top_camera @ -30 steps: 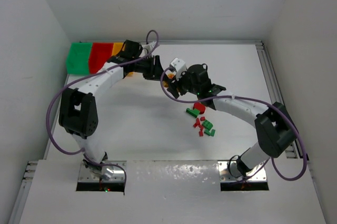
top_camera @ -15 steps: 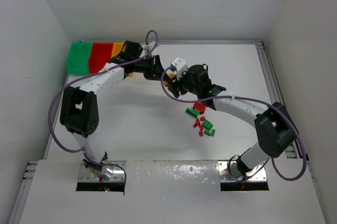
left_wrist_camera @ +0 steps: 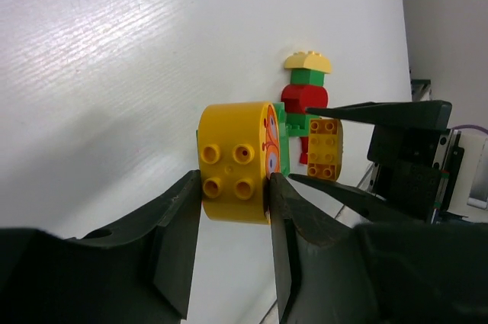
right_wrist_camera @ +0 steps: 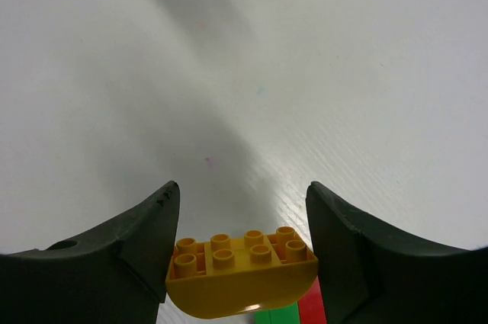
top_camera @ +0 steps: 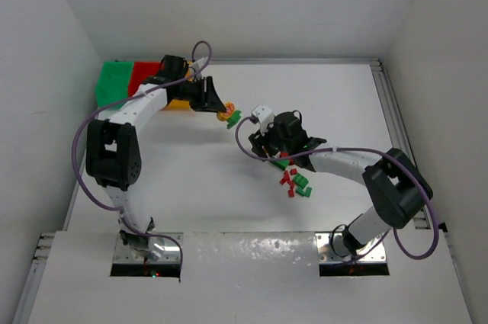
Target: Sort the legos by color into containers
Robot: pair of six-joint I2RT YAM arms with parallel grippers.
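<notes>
The top view is bright and even. The white table (top_camera: 229, 179) glows softly, and the arms drop only faint grey shadows. A shiny strip (top_camera: 252, 251) at 6 o'clock shows speckled glare. In the left wrist view, glare washes the table at 11 o'clock. The round yellow brick (left_wrist_camera: 232, 162) is sharp, but the left fingers (left_wrist_camera: 171, 255) at 6 o'clock are dark and soft. In the right wrist view, a grey shadow runs from 12 o'clock to the middle.
</notes>
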